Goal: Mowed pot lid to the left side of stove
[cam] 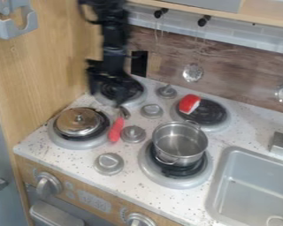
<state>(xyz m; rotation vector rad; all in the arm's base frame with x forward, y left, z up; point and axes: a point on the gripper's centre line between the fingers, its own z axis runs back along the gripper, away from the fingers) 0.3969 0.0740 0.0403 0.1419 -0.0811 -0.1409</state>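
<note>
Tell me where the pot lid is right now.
In the camera view, the pot lid rests on the front burner at the left side of the stove, with the red-handled utensil just to its right.

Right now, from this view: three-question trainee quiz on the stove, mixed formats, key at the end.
1. Where is the lid?
A) in the sink
B) on the front-left burner
C) on the back-right burner
2. True or false: the pot is uncovered.
3. Fill in the colour: the utensil beside the front-left burner has a ____ handle.

Key: 1 B; 2 true; 3 red.
</note>
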